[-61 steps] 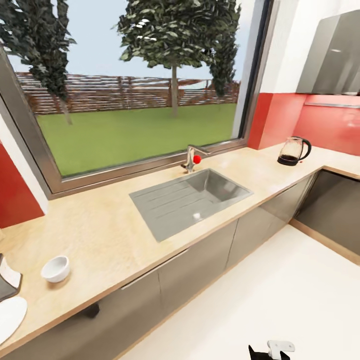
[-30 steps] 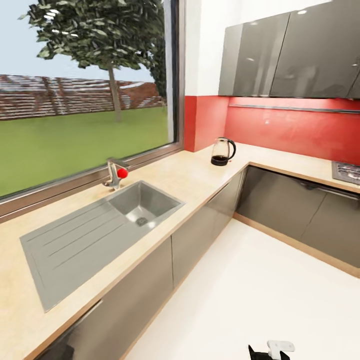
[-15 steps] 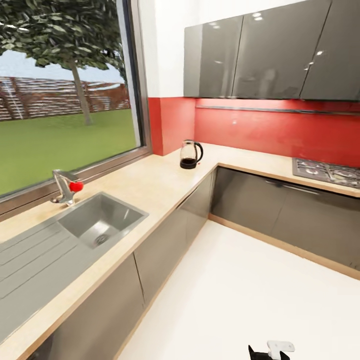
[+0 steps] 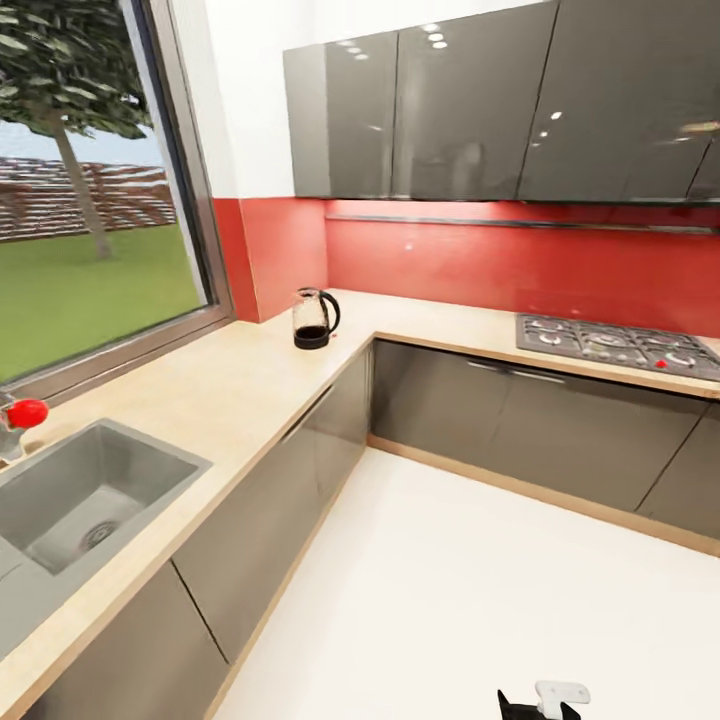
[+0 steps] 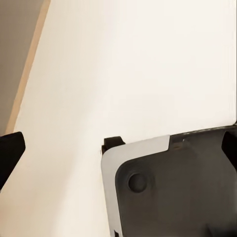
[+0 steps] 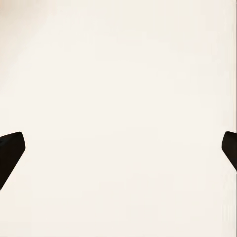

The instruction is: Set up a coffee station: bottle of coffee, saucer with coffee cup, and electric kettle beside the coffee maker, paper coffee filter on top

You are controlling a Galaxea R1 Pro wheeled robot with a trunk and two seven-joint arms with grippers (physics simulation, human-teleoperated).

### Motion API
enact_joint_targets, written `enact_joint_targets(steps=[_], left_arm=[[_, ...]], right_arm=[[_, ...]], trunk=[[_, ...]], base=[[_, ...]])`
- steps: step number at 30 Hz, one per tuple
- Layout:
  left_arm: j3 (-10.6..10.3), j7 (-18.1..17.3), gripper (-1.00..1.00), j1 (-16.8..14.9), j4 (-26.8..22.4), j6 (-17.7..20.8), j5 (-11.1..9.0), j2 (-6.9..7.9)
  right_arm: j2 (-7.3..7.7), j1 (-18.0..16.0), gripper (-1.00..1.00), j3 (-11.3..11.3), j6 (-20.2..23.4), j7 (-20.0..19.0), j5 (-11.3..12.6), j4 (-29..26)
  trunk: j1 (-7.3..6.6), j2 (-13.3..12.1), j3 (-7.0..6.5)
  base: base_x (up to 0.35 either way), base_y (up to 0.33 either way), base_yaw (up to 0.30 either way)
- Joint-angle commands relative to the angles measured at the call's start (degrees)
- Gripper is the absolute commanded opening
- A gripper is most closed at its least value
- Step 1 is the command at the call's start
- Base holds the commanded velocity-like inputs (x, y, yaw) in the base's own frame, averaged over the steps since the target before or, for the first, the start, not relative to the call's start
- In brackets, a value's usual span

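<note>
Big picture first: the long pale surface [image 4: 230, 385] runs under the window [image 4: 90, 200] and turns the corner beneath the red wall, grey cabinet fronts below, white floor [image 4: 470, 600] ahead of me. One sink [image 4: 80, 495] at my left, one gas hob [image 4: 615, 345] far right, a row of glossy wall cabinets [image 4: 470, 100] above. And there it is, one electric kettle [image 4: 314, 319], standing upright in the corner of the surface, near the window's end, well apart from me.

I reckon I'm on my way to fetch that kettle. To do it well, I'd roll up square to the corner, stop close enough that an arm reaches over the edge, and come at the black handle side, not the rounded body, which looks slippery to pinch.

My left fingers [image 5: 118, 148] are spread wide, holding nothing, hanging over the floor beside my own base [image 5: 173, 187]. My right fingers [image 6: 118, 148] likewise: two dark tips far apart, empty, bare floor between them.

Count: one kettle, one sink, one hob, two empty sets of fingers.
</note>
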State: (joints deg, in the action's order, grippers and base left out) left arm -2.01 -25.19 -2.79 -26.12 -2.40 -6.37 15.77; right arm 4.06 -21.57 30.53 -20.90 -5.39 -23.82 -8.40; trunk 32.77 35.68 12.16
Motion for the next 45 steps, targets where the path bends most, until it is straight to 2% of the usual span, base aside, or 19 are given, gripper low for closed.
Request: enact_joint_targets(steps=[1, 8, 15, 45], left_arm=[[-0.2, -0.1, 1.00, 0.0, 0.0, -0.1, -0.6, 0.05], [-0.2, -0.1, 1.00, 0.0, 0.0, -0.1, -0.6, 0.05], [-0.2, -0.1, 1.00, 0.0, 0.0, -0.1, -0.6, 0.05], [-0.2, 0.0, 1.00, 0.0, 0.0, -0.1, -0.8, 0.05]], right_arm=[[0.01, -0.1, 1.00, 0.5, -0.2, -0.3, -0.2, 0.1], [0.07, -0.1, 1.00, 0.5, -0.2, -0.3, -0.1, 0.0], [0.44, -0.1, 1.00, 0.5, -0.2, -0.4, -0.2, 0.0], [0.33, -0.1, 1.00, 0.5, -0.2, -0.4, -0.2, 0.0]], trunk=[[0.04, 0.1, 0.06], [0.04, 0.1, 0.05], [0.04, 0.1, 0.04], [0.04, 0.1, 0.04]], base=[[0.243, -0.197, -0.299], [0.249, -0.198, -0.135], [0.279, -0.198, -0.007], [0.295, -0.176, 0.000]])
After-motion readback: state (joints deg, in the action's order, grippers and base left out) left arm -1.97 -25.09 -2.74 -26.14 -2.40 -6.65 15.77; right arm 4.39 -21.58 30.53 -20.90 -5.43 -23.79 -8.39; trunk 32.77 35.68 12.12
